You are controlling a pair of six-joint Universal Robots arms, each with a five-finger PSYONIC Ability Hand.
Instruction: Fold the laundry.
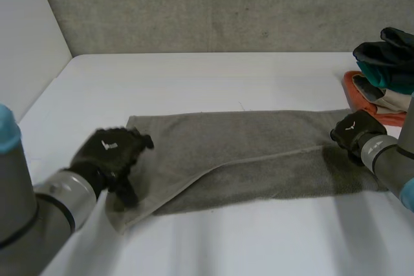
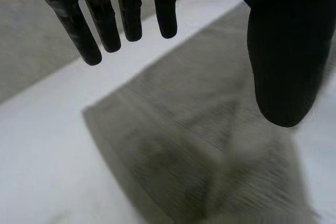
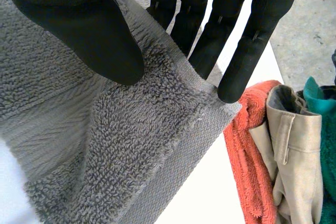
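Head view: a grey towel (image 1: 259, 153) lies across the white table (image 1: 194, 75), from nine to three o'clock. My left hand (image 1: 110, 153) hovers over its nine o'clock end, fingers straight, holding nothing. My right hand (image 1: 352, 130) pinches the three o'clock edge between thumb and fingers. Small white marks on both hands are unreadable. A clothes pile (image 1: 381, 88) sits at two o'clock.

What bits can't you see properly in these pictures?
- Head view: the laundry pile runs off the picture's edge.
- Head view: the right hand covers the towel's end.
- Head view: the left hand hides part of the towel's other end.
- Right wrist view: the beige garment is bunched, kind unclear.
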